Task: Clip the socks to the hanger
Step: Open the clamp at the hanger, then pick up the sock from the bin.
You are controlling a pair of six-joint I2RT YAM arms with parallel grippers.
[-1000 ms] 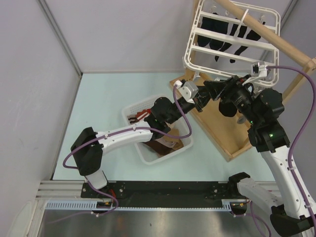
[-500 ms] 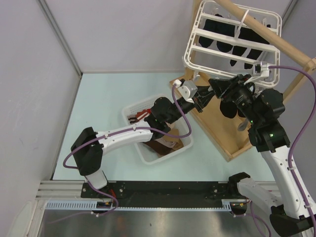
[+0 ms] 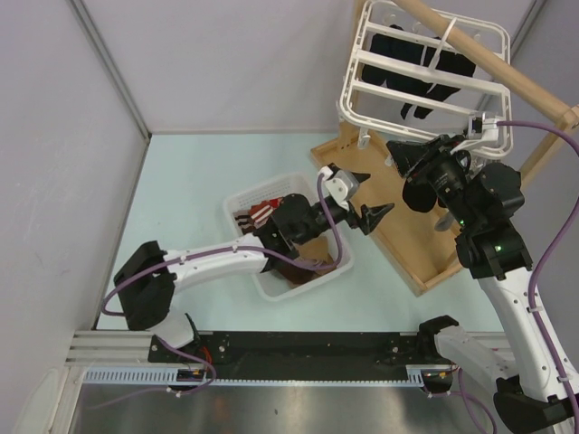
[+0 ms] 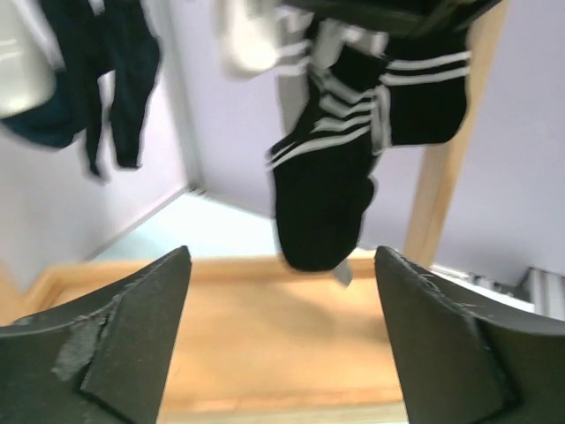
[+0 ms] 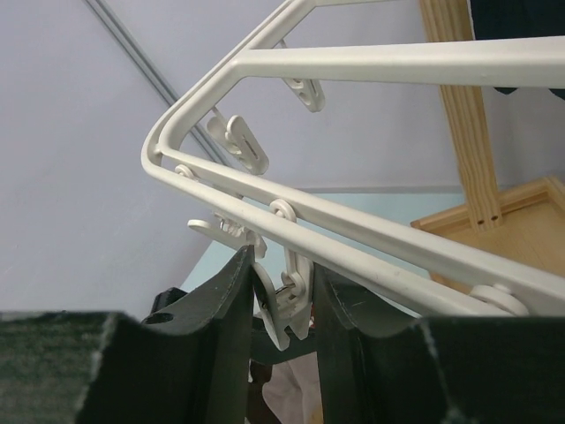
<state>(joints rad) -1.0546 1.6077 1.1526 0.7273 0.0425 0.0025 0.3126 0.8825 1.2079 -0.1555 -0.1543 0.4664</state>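
The white hanger (image 3: 389, 63) hangs from a wooden pole, with dark socks (image 3: 425, 86) clipped inside it. My right gripper (image 3: 404, 154) is at its lower rail, shut on a small white clip (image 5: 291, 300) under the hanger rail (image 5: 371, 234). A black sock with white stripes (image 4: 331, 190) hangs just below that gripper, over the wooden base (image 3: 418, 196). My left gripper (image 3: 366, 194) stands open and empty between the basket and the hanging sock, its fingers (image 4: 132, 340) wide apart and clear of the sock.
A white slotted basket (image 3: 256, 193) in the middle of the table holds more socks, one with a striped cuff (image 3: 258, 214) and a brown one (image 3: 298, 269). The wooden rack's pole (image 3: 488, 56) and flat base (image 3: 407, 244) stand at the right.
My left gripper opened, let go of the white clip on the hanger and drew back toward the basket. The black striped sock stays hanging by the right gripper, which remains at the hanger's clip.
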